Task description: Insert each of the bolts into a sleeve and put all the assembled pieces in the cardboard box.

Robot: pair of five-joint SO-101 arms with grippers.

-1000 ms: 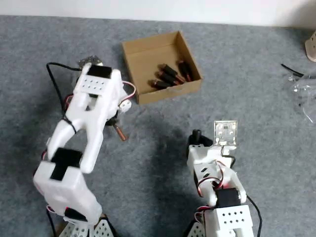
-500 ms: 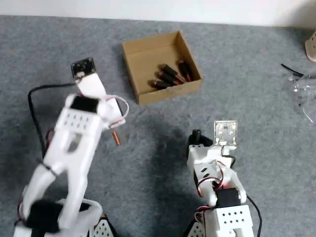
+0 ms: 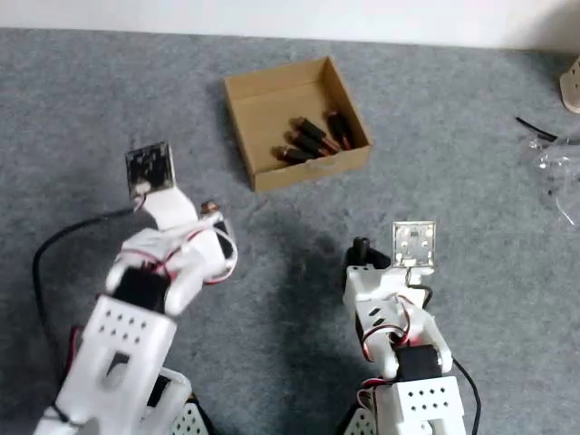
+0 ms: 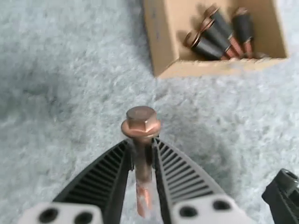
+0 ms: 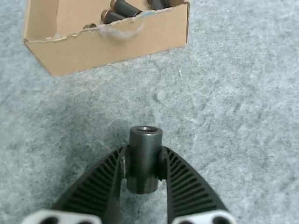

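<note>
My left gripper [image 4: 141, 156] is shut on a copper bolt [image 4: 141, 140], hex head pointing away from the wrist, held above the grey carpet near the cardboard box [image 4: 159, 42]. From above, the bolt's head [image 3: 209, 207] shows at the left arm's tip. My right gripper [image 5: 142, 163] is shut on a dark sleeve [image 5: 145, 154], upright with its open bore up; in the high view the sleeve [image 3: 361, 248] sits mid-carpet. The cardboard box [image 3: 263, 109] holds several assembled pieces [image 3: 313, 138].
Grey carpet covers the table. Clear plastic bits and a black wire [image 3: 553, 154] lie at the far right edge. A pale object [image 3: 572, 83] sits at the right border. Open carpet lies between the two arms.
The left arm has risen beside the box and turned, carrying the bolt along. The right arm and its sleeve have stayed put.
</note>
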